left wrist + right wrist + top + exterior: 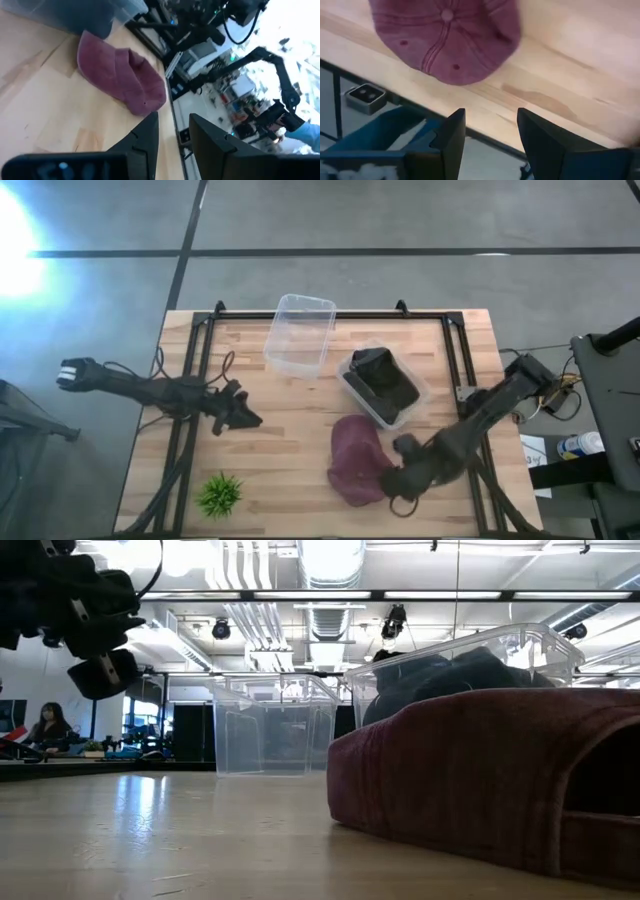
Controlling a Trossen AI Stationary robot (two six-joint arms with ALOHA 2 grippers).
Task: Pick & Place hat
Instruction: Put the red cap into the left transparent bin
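A maroon hat (pixel 358 460) lies on the wooden table near its front edge, crown up; it also shows in the low view (pixel 480 770), the left wrist view (pixel 120 75) and the right wrist view (pixel 445 40). My right gripper (pixel 402 480) is open and empty just right of the hat, its fingers apart from it in the right wrist view (pixel 490 135). My left gripper (pixel 240 417) is open and empty over the table's left half, well clear of the hat; it shows raised in the low view (pixel 95 630) and in its own wrist view (pixel 172 137).
A clear bin (pixel 350 375) holding a dark hat (pixel 385 383) stands just beyond the maroon hat. An empty clear bin (pixel 300 332) stands at the far middle. A small green plant (pixel 220 493) sits at the near left. Black frame rails (pixel 190 380) run along the table's sides.
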